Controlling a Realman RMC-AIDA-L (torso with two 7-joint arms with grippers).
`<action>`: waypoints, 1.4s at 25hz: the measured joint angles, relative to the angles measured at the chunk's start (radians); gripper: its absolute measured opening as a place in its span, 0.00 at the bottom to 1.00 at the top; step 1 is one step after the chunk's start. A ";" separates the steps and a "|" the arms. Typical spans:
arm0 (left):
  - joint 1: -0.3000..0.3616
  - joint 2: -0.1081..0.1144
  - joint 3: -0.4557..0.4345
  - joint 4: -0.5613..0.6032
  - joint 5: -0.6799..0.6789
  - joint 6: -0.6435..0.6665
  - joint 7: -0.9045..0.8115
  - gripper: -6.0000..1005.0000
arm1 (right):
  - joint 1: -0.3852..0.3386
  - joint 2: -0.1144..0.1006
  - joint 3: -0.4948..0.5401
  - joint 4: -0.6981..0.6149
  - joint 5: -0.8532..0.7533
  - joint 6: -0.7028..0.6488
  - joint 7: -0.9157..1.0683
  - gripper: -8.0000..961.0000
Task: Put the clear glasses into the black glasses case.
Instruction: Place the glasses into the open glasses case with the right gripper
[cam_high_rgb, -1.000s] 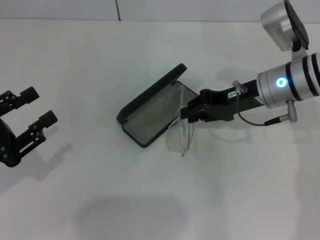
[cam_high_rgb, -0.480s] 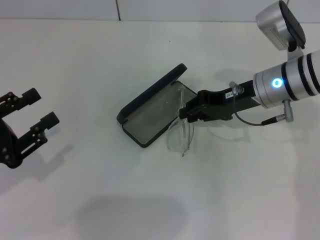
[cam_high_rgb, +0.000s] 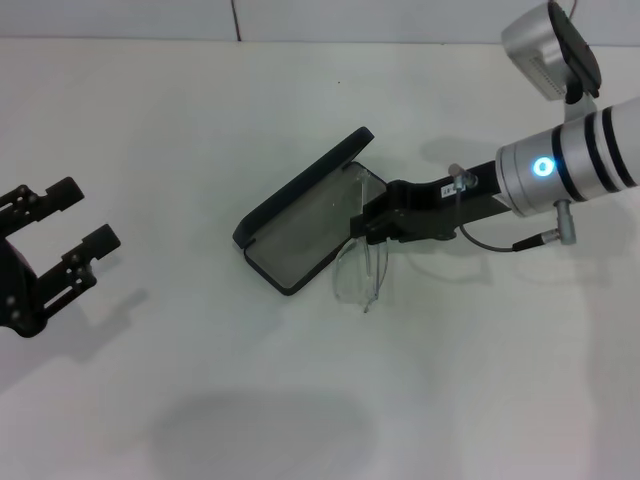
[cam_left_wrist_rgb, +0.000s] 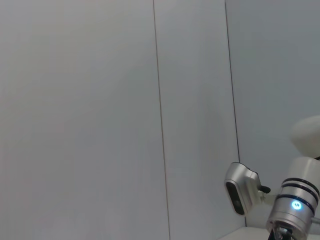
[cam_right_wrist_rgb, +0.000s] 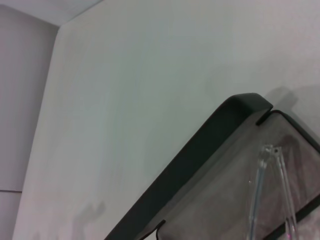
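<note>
The black glasses case lies open in the middle of the white table, lid raised toward the back, grey lining showing. The clear glasses hang tilted at the case's right edge, one end over the lining and the lower lens over the table beside it. My right gripper reaches in from the right and is part open at their frame, not yet closed on it. In the right wrist view the case lid and a clear temple arm over the lining show close up. My left gripper is parked open at the far left.
The white table meets a grey wall at the back. The left wrist view shows only wall panels and the right arm far off. A cable loops under the right wrist.
My right arm has shifted a little to the left toward the case, with the glasses not yet in its grip. The case and the left arm have stayed put.
</note>
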 joint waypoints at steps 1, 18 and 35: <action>0.000 0.000 -0.001 0.000 0.000 0.000 0.000 0.56 | 0.001 0.000 -0.003 0.000 0.001 0.002 0.000 0.24; 0.000 0.001 -0.004 -0.003 -0.002 0.000 0.000 0.56 | 0.011 0.000 -0.015 0.015 0.002 0.030 0.000 0.24; -0.003 0.002 -0.002 -0.016 0.001 -0.002 0.014 0.56 | 0.011 0.000 -0.067 0.028 0.052 0.066 0.000 0.24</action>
